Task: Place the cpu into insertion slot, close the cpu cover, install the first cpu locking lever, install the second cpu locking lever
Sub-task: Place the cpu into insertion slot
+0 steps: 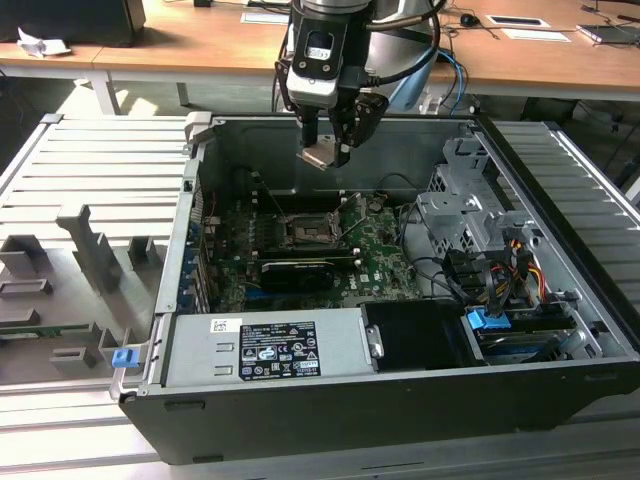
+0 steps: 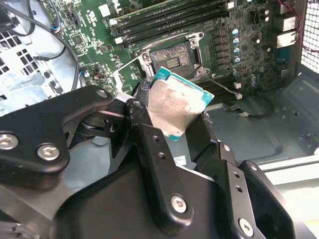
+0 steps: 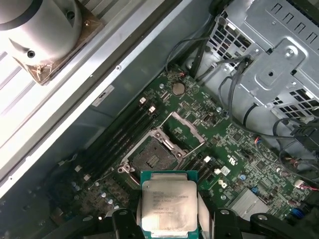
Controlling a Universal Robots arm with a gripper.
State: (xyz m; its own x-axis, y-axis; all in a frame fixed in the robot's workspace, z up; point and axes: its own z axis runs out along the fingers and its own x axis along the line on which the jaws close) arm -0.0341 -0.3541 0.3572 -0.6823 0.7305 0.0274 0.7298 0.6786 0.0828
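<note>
— Claw is pinched shut on the cpu, 2 fingers on opposite edges, silvery top showing in both wrist views!
— And it hangs high over the open computer case, well clear of the green circuit board.
— Insertion slot sits bare below, with the cpu cover tipped up beside it.
— Handling call: I'd judge this chip light, thin and stiff, so no sag. That smooth metal top looks slippery, though.
— Right, and the underside is likely delicate. Edges are the place to hold, never the faces. It looks tilted in the grip, so a gentle squeeze is the call.
</note>
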